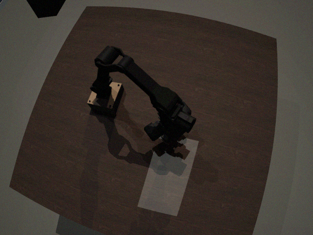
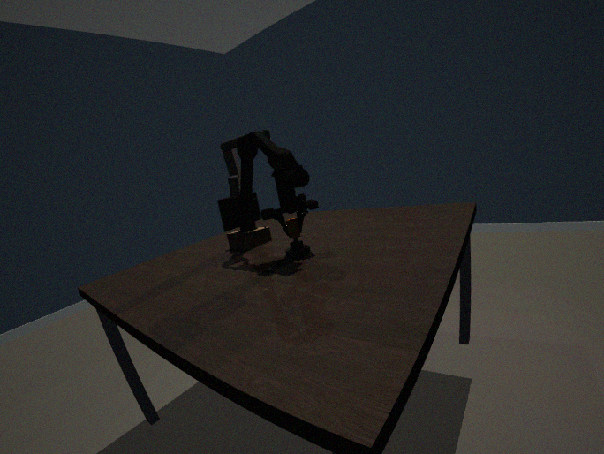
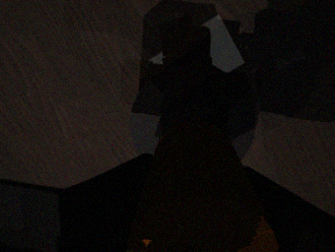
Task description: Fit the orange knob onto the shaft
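The orange knob (image 2: pixel 291 227) (image 3: pixel 197 202) is between the fingers of my gripper (image 2: pixel 294 234), which is shut on it. In the wrist view the knob is very dark, with small lit orange spots at the bottom. The dark round pedestal (image 2: pixel 298 251) stands directly below the knob; part of its round edge shows in the wrist view (image 3: pixel 145 133). The knob is above the pedestal's wide base. The shaft is hidden, and I cannot tell how far the knob is over it. In the top view the arm hides the knob and pedestal.
A pale rectangular patch (image 1: pixel 164 193) lies on the brown table (image 1: pixel 227 101) (image 2: pixel 371 312) beside and partly under the gripper. The arm's base (image 1: pixel 116 92) (image 2: pixel 249 238) stands on the table behind the pedestal. Dark arm shadows cross the table. The scene is dim.
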Robot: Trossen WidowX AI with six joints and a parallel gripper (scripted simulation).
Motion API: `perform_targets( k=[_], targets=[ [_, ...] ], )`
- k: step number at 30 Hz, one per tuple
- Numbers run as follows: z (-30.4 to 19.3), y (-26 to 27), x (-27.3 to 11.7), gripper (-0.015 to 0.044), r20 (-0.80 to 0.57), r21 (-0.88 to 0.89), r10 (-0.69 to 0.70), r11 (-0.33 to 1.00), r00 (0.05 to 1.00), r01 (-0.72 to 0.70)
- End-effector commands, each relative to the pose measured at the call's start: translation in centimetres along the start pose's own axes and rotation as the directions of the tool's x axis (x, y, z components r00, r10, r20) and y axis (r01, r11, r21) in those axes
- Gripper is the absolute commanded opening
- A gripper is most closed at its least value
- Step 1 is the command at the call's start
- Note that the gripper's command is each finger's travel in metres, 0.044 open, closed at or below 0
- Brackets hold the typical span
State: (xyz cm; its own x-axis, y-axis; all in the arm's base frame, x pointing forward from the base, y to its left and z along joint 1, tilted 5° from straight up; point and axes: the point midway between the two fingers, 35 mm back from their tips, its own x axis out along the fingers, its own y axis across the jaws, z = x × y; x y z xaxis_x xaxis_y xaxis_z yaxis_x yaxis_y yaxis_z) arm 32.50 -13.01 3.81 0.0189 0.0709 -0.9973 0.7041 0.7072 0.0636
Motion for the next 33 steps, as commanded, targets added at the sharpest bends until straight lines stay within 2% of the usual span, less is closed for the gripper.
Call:
perform_targets(
  k=[1, 5, 33],
  targets=[
    [-0.08, -0.02, -0.46, 0.0000, 0.007, 0.075, 0.000, 0.997, 1.000, 0.000],
    [-0.07, 0.01, -0.58, 0.0000, 0.007, 0.197, 0.000, 0.980, 1.000, -0.001],
    [0.32, 0.09, -0.17, 0.0000, 0.007, 0.197, 0.000, 0.980, 1.000, -0.001]
  ],
)
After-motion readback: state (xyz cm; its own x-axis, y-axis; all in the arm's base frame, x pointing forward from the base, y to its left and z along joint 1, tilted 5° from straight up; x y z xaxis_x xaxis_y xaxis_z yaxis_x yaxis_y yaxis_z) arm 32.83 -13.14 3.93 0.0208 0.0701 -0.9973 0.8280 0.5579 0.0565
